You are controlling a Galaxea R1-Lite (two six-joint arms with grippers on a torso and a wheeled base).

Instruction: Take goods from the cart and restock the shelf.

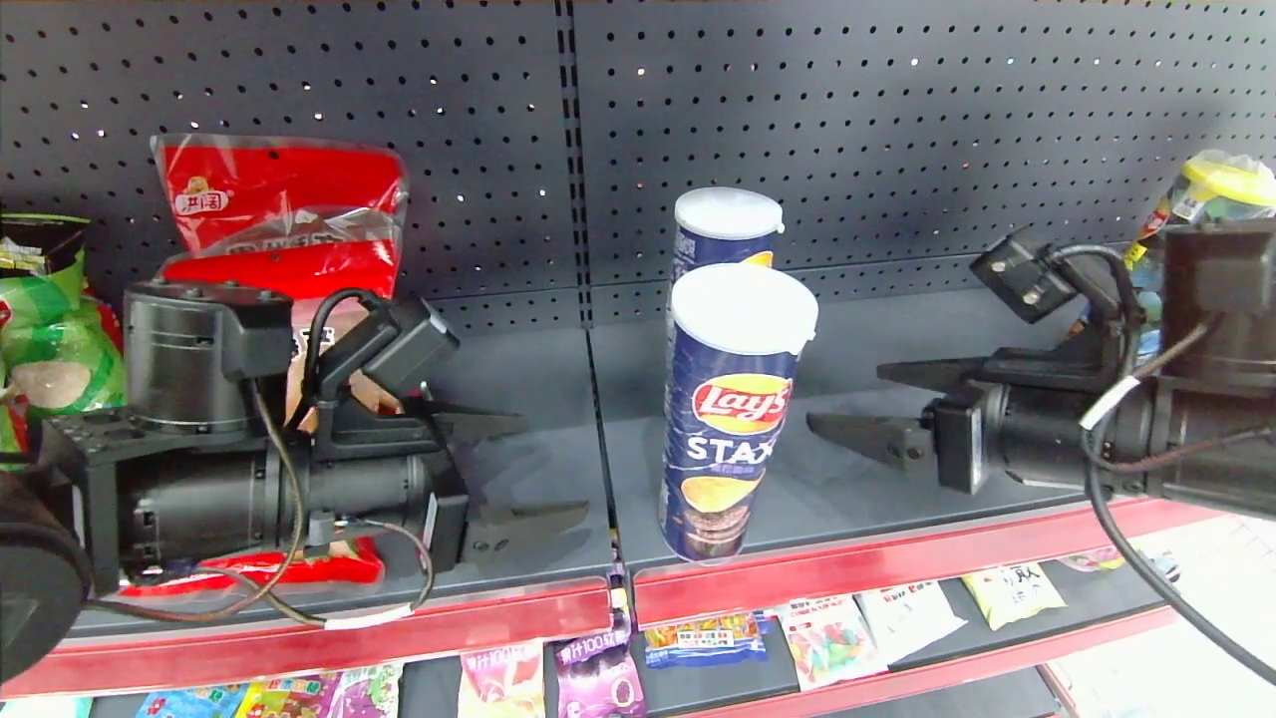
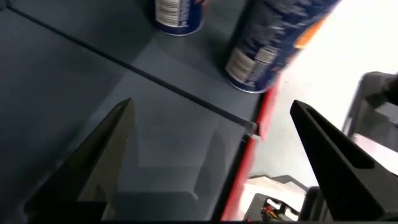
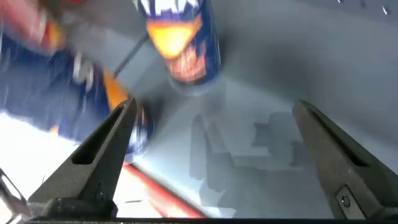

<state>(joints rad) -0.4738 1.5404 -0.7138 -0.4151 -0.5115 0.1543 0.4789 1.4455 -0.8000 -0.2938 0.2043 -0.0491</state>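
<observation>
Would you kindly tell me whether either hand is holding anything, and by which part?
Nothing is held: the left hand and right hand are both open and empty, flanking the front chip can.

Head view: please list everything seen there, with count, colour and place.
metal shelf: 1, grey with red front lip
tall cylindrical chip cans with white plastic lids: 2, blue, mid-shelf, one at the front edge, the other behind it
glossy plastic snack bags: 2, red, standing one in front of the other, left
crinkled snack bag: 1, green, far left
small sweets packets: several, mixed colours, below the shelf
left gripper: 1, black, fingers open, left of the cans
right gripper: 1, black, fingers open, right of the cans
</observation>
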